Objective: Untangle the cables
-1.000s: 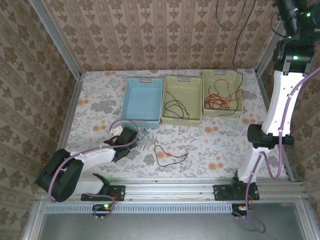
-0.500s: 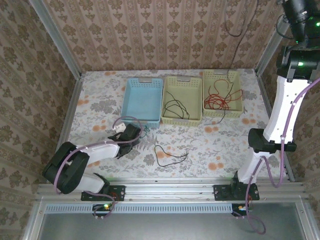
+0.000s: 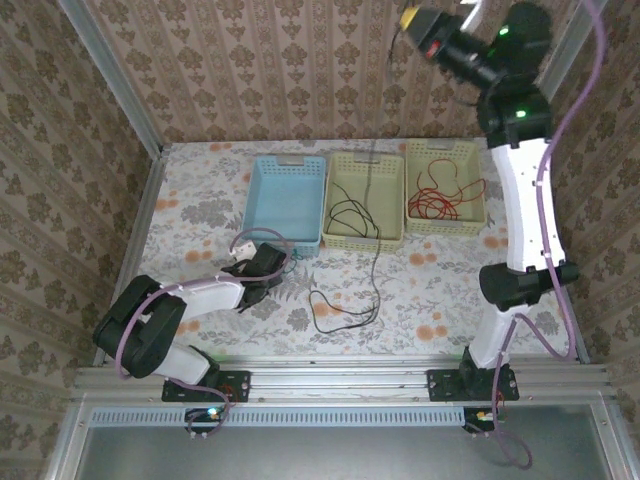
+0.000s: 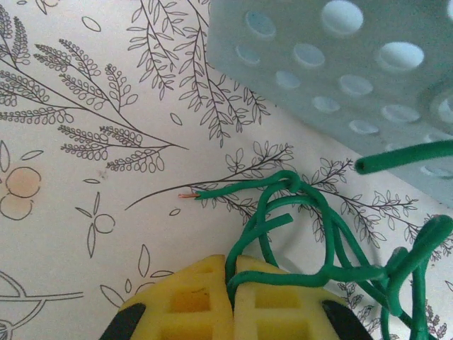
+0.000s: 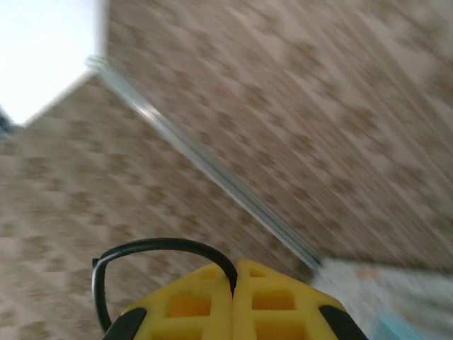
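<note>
At the bottom of the left wrist view, your left gripper (image 4: 232, 280) has its yellow fingers pinched shut on the thin dark green cable (image 4: 311, 212). That cable's loops lie tangled on the floral tabletop (image 4: 85, 177), just beside the perforated light blue plastic basket (image 4: 318, 57). Top right in the overhead view, your right gripper (image 3: 408, 18) is clamped on a thin black cable (image 5: 163, 242) that hangs down to the table. The thin red cable (image 3: 435, 203) lies in the right-hand cream basket (image 3: 445, 147).

My left pincer (image 4: 232, 280): matt yellow plastic, gridded. Green cable (image 4: 403, 157): smooth, glossy sheath. Blue basket (image 4: 340, 64): matt perforated plastic. Desk (image 4: 71, 177): matt printed covering.
</note>
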